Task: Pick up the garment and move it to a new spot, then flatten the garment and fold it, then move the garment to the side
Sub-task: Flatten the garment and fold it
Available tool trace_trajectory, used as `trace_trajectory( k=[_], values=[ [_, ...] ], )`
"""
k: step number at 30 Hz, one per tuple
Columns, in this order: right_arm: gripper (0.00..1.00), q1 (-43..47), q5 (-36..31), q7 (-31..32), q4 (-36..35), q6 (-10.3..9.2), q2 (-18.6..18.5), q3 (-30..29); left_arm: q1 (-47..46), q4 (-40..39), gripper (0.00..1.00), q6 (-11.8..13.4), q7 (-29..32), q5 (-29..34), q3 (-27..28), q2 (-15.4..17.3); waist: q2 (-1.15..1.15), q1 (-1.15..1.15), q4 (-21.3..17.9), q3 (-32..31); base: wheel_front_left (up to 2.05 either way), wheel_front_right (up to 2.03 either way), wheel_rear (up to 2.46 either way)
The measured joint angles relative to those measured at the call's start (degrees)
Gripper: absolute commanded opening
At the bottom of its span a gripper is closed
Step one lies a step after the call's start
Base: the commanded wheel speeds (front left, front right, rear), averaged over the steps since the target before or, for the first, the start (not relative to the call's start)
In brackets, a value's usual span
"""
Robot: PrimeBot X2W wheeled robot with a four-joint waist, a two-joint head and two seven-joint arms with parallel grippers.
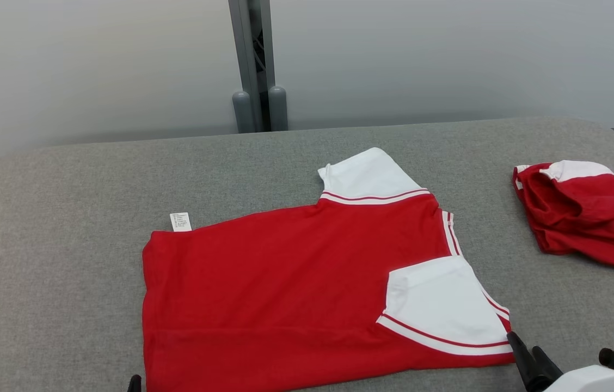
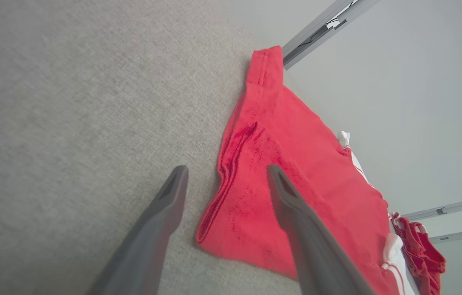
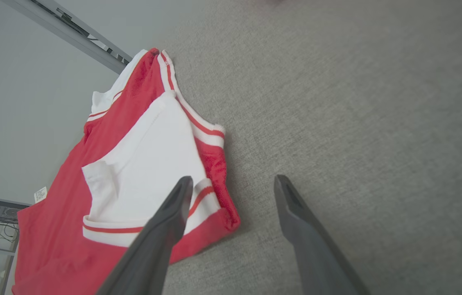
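Red shirt (image 1: 285, 283) with white sleeves lies flat on the grey table (image 1: 67, 218): soft, light, limp, likely to sag. My left tool (image 2: 226, 168) and right tool (image 3: 233, 178) gape empty at its seven and five o'clock corners, where I'd pinch both layers.

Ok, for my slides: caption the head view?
Red-and-white shirt laid on grey table, second red garment bunched to its right.

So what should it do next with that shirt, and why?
Probably lift the left gripper and right gripper, both open, clear of the near edge of the red shirt: near sleeve is folded in, far sleeve sticks out, so that side seems next.
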Motion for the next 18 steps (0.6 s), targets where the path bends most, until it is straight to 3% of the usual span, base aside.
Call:
trace_trajectory(
  k=[11,18],
  values=[
    [1.0,-0.62,-4.89,2.58,-11.13,0.0,-2.1,-3.11,-3.74,-10.45,1.0,5.43,3.79,7.97,-0.69,8.78,0.0,0.0,-0.45,-0.25,0.0,0.0,0.0],
    [1.0,-3.62,-6.54,5.63,-17.91,0.0,-3.02,-0.12,-13.83,-8.99,1.0,8.03,10.53,12.15,-3.8,12.16,0.0,0.0,-0.29,1.94,0.0,0.0,0.0]
  ],
)
